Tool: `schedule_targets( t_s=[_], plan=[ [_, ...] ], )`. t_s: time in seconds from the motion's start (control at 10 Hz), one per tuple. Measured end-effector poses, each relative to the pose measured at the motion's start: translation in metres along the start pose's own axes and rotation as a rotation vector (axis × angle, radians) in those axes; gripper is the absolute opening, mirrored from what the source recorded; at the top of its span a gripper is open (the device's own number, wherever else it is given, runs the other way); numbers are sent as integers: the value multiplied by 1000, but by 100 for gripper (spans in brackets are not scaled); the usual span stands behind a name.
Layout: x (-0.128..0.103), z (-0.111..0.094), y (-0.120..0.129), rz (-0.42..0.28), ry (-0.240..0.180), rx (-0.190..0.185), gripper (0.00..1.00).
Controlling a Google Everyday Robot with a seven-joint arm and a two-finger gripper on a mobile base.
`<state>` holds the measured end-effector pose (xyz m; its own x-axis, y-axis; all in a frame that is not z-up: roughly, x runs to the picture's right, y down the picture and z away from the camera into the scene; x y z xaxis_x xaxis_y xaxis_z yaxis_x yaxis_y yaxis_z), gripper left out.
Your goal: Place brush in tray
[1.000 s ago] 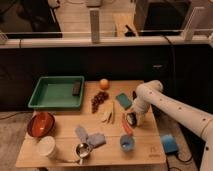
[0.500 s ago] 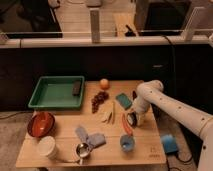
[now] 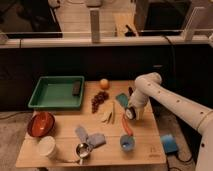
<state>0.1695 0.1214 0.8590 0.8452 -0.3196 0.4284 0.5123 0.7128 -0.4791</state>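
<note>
The green tray sits at the table's back left, with a small black block inside it by its right wall. My gripper hangs low over the right middle of the table, far to the right of the tray. A small round whitish head shows right at the gripper, and a short dark stick rises behind it toward the back edge; this looks like the brush. I cannot tell whether the gripper is holding the brush or only touching it.
Between gripper and tray lie an orange, dark grapes, a teal packet and pale banana pieces. Nearer the front are a carrot, blue cup, blue cloth, metal cup, white cup and red-brown bowl.
</note>
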Motion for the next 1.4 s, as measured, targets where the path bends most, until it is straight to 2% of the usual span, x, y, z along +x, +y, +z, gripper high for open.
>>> schedule_targets(
  t_s=[0.2,0.4,0.6,0.9,1.4],
  plan=[
    [-7,-11,-13,-43,6,21,0],
    [-20,-20,-32,-117,12,44,0],
    [-40,-25,-54,-226,17,62,0],
    [-55,-30,-75,-365,13,94,0],
    [-85,-31,-112,-554,-2,145,0]
  ],
)
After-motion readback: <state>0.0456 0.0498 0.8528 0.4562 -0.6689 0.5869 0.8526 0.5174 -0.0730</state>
